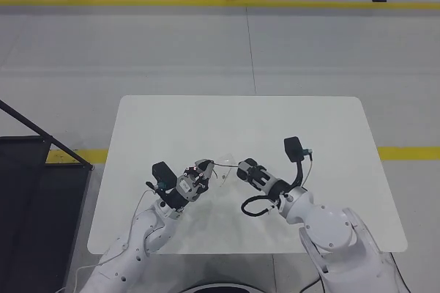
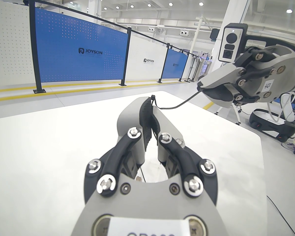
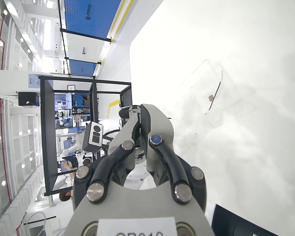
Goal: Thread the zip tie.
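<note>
Zip tie (image 2: 173, 107): black, held above table (image 2: 51, 136), near centre, slightly toward 6 o'clock. Head end clamped in left jaws at 9 o'clock, strap clamped in right jaws at 3 o'clock. Threading probably under way, but passage through the head is indiscernible. Tightening remains.

The thin black zip tie (image 2: 153, 99) looks like smooth plastic; the white rectangular table (image 1: 315, 146) has a matt, smooth top.
</note>
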`<state>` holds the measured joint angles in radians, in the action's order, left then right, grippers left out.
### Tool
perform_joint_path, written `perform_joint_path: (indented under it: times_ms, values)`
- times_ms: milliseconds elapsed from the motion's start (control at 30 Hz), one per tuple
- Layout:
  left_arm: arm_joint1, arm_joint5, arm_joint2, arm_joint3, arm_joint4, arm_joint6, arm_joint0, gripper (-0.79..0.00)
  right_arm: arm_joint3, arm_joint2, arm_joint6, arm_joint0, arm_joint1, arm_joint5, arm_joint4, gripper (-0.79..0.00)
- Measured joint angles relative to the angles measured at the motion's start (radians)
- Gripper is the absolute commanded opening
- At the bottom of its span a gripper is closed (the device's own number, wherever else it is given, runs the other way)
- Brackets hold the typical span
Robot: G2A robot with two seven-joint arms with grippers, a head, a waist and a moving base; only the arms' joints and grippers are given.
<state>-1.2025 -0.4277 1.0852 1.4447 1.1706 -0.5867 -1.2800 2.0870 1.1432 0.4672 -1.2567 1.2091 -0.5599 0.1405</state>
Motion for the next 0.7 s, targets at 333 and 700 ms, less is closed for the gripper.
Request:
perform_joint_path:
  times_ms: [333,700]
  values:
    - [0.000,0.000,0.000,0.000,0.000,0.000,0.000,-0.785,0.012,0.018,-0.020,-0.038,0.001,0.075,-0.038,-0.785]
    - [0.000,0.000,0.000,0.000,0.000,0.000,0.000,-0.785,0.000,0.018,-0.006,-0.042,0.005,0.132,-0.097,-0.785]
